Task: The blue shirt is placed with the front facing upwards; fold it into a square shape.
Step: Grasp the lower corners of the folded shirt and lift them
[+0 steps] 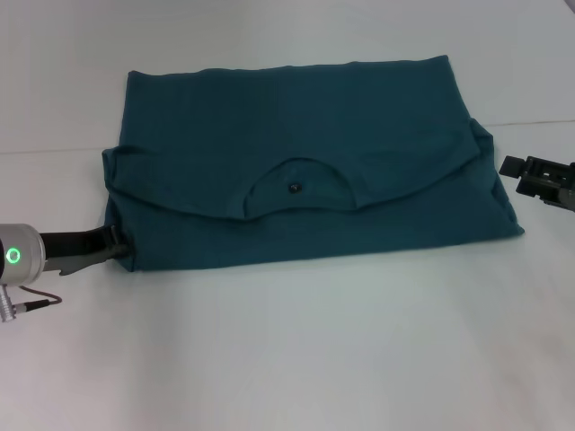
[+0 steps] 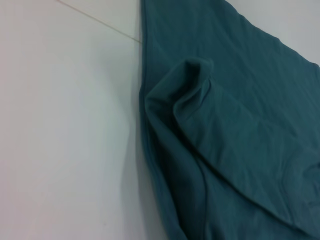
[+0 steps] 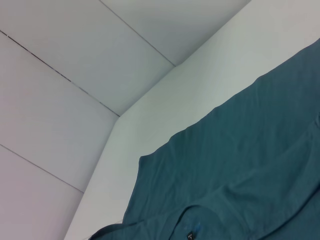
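We see the blue shirt (image 1: 296, 180) lying flat on a white table (image 1: 296, 359), partly folded into a wide rectangle, with its round neckline (image 1: 295, 187) and small dark tag facing up. The left gripper (image 1: 115, 244) touches the shirt's near left corner; we cannot tell its grip. The right gripper (image 1: 514, 171) hovers just beside the shirt's right edge, apart from it, fingers unclear.

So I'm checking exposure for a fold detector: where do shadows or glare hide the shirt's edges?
Head view: soft, even light, no glare; the blue shirt stays crisp, with dark shadow by the left gripper. Left wrist view: deep shadow inside the bunched fold. Right wrist view: flat light, edges clear.
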You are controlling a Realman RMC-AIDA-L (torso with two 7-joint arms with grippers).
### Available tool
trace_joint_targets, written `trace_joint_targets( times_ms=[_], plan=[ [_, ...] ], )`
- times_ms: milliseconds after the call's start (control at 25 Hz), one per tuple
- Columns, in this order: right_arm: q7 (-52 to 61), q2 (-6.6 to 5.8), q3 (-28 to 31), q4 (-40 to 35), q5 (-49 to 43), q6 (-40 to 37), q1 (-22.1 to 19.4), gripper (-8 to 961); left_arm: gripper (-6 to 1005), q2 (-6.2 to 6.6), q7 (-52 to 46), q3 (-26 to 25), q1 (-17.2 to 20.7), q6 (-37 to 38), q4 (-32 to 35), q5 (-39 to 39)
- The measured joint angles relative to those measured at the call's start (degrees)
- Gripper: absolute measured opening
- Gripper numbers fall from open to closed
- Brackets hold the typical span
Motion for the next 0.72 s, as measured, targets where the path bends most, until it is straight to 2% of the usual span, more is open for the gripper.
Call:
trace_joint_targets(
  times_ms=[200, 440, 560, 720],
  plan=[
    [0.0, -0.03, 0.0, 0.0, 0.0, 0.0, 0.0, 719, 49, 0.44, 1.0, -2.6, 0.1, 2.8, 0.2, -2.0],
    [-0.5, -0.15, 0.0, 0.1, -0.1, -0.2, 0.0, 719, 47, 2.44, 5.0, -10.1, 1.2, 10.7, -0.3, -8.0],
    [-0.6, -0.14, 0.0, 0.2, -0.2, -0.2, 0.0, 719, 43, 2.84, 5.0, -10.9, 1.9, 11.7, 0.0, -8.1],
    [-0.7, -0.19, 0.0, 0.7, -0.3, -0.1, 0.2, 718, 95, 2.87, 5.1, -10.7, 2.5, 10.8, -0.1, -7.3]
  ],
)
